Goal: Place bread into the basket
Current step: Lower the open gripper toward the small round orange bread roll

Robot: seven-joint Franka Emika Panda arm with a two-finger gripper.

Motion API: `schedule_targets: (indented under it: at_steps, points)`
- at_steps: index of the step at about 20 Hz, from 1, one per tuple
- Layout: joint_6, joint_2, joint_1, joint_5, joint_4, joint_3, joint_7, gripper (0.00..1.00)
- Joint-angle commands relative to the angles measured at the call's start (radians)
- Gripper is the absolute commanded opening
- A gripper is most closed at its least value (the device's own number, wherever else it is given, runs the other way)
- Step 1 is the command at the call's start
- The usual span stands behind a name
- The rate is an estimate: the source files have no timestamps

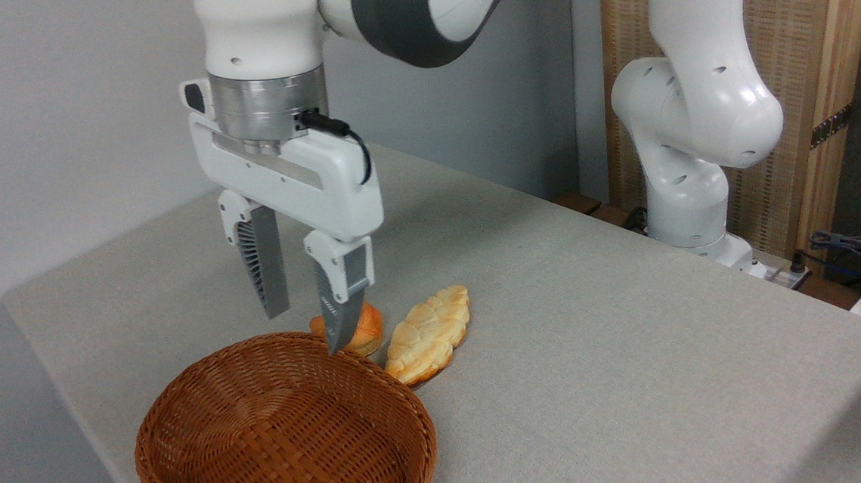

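The table (595, 313) is carrying every item toward its near-left part. The basket (211, 469) is sitting empty at the near-left edge, reddish-brown and woven, much wider than either bread item. The gripper (306, 332) is hanging above the basket's far rim, its fingers apart and holding nothing. The braided loaf (431, 335) is lying just beyond the basket to the right, pale and leaf-shaped; it is not the target. The bread (365, 329), a small orange-brown bun, is resting on the table just behind the basket's far rim and just beside the loaf's left end; the right finger (343, 319) is partly hiding it from the camera.

The step in hand appears to be the approach to the bun. To perform it well:

- Centre the fingers over the bun, moving slightly far and right.
- Descend with one finger passing between bun and loaf, avoiding contact with the loaf.
- Keep clear of the basket rim during descent.
- Close gently; the bun looks soft.
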Motion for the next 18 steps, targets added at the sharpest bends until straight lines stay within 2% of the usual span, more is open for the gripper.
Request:
schedule_targets:
  at_steps: [1, 13, 18]
  points:
    - [-0.027, -0.021, -0.025, -0.001, -0.004, 0.009, 0.000, 1.00]
    - [-0.027, -0.019, -0.028, -0.004, -0.004, -0.014, -0.001, 1.00]
    - [-0.065, -0.021, -0.028, -0.007, -0.019, -0.066, -0.004, 1.00]
